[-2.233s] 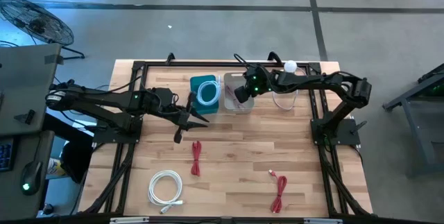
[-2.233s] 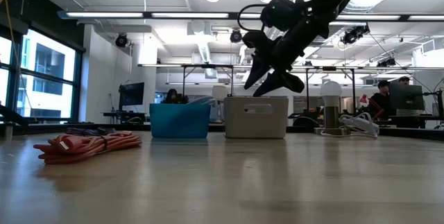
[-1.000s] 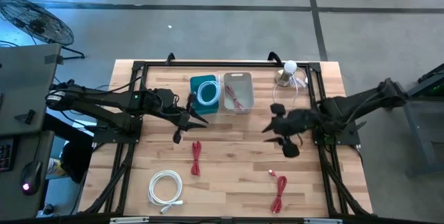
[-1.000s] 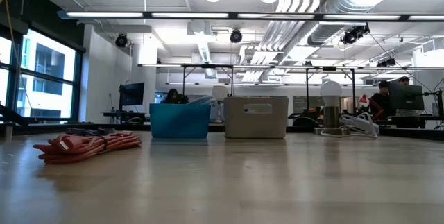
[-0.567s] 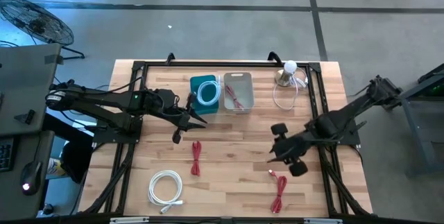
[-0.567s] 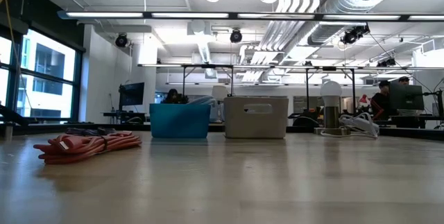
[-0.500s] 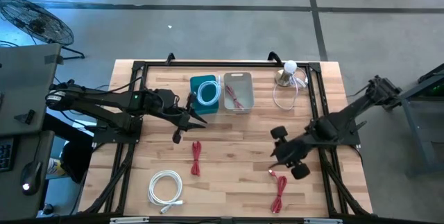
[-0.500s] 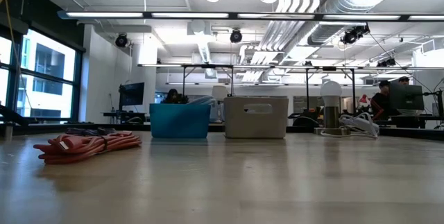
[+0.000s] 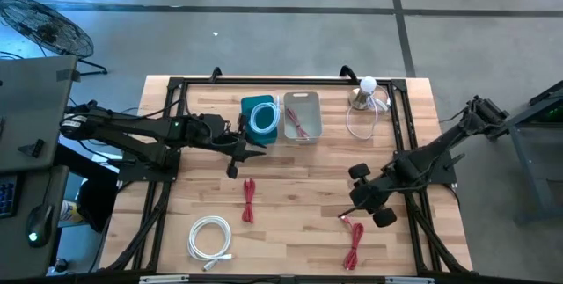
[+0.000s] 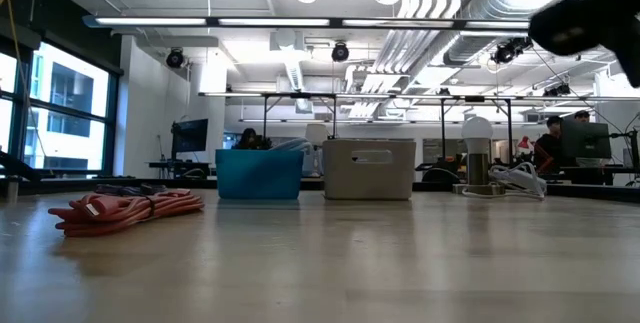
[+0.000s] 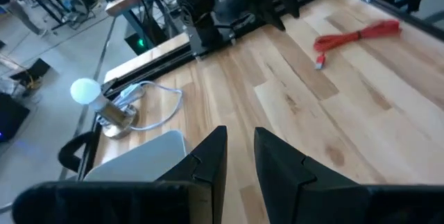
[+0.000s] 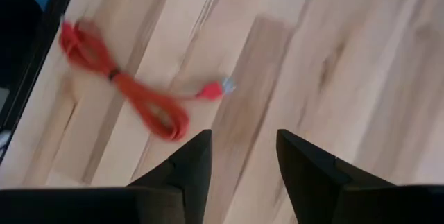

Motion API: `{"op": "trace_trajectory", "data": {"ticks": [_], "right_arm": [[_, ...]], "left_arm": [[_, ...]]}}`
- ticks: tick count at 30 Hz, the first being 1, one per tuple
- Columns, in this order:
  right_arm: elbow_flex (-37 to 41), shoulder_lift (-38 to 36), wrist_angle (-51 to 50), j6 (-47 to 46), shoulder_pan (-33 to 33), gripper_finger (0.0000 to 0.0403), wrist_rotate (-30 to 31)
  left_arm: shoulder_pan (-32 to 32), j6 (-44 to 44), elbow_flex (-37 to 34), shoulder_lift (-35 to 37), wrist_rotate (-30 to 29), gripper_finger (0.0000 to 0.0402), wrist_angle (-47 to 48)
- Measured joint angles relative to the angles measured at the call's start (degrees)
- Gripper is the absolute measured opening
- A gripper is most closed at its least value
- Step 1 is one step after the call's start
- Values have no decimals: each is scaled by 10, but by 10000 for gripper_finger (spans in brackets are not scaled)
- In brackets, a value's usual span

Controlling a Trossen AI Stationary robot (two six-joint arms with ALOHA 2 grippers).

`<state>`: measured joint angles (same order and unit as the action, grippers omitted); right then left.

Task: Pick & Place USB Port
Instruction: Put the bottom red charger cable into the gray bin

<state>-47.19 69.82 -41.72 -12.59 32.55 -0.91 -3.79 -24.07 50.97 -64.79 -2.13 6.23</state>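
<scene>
A red coiled USB cable (image 9: 354, 242) lies flat on the table near its near right corner; the right wrist view shows it (image 12: 132, 92) with its plug (image 12: 224, 85). My right gripper (image 9: 354, 207) (image 12: 243, 156) hovers open just above its far end, touching nothing; in the low view it is a dark shape at the upper right (image 10: 590, 18). A second red cable (image 9: 248, 200) (image 10: 125, 208) lies at mid-table. A grey bin (image 9: 302, 117) at the far edge holds another red cable. My left gripper (image 9: 249, 152) (image 11: 241, 156) waits open in front of the blue bin (image 9: 260, 117).
A white coiled cable (image 9: 210, 237) lies near the near left corner, and another sits in the blue bin. A lamp with a white cord (image 9: 363, 93) stands at the far right. Black frame rails (image 9: 413, 222) run along both sides. Bare wood lies between the cables.
My right gripper has swung from mid-table toward the near right corner, so that it now stands over the far end of the near-right red cable. Its fingers have stayed open. My left gripper has edged slightly toward the right. No cable has moved.
</scene>
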Motion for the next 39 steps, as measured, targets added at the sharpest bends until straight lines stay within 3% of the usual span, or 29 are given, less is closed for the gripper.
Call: {"op": "trace_trajectory", "data": {"ticks": [11,22,39], "right_arm": [[20,13,8,-39,57,207,-9],[20,118,25,45,77,216,-25],[-65,132,30,111,103,216,7]], "left_arm": [[0,49,0,-69,0,72,-63],[-8,72,0,-92,-3,72,-97],[-102,84,0,-92,-121,72,-96]]}}
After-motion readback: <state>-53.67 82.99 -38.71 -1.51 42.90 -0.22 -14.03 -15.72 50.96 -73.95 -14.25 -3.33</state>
